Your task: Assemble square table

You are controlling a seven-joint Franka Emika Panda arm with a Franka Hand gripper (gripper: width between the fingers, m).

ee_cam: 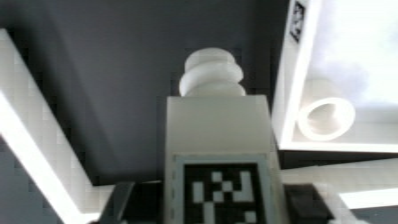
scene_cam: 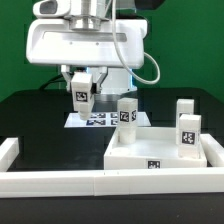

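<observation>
Exterior view: black table (scene_cam: 30,115), green backdrop behind. The gripper (scene_cam: 82,100) is clamped on a tagged leg block (scene_cam: 81,97) above the marker board (scene_cam: 100,119); tags carry no readable writing.

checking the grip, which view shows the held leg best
The wrist view: the leg fills the frame, its threaded tip and tag plain, clamped at the gripper. The exterior view shows that leg small, held in the gripper above the marker board, beside the tabletop.
</observation>
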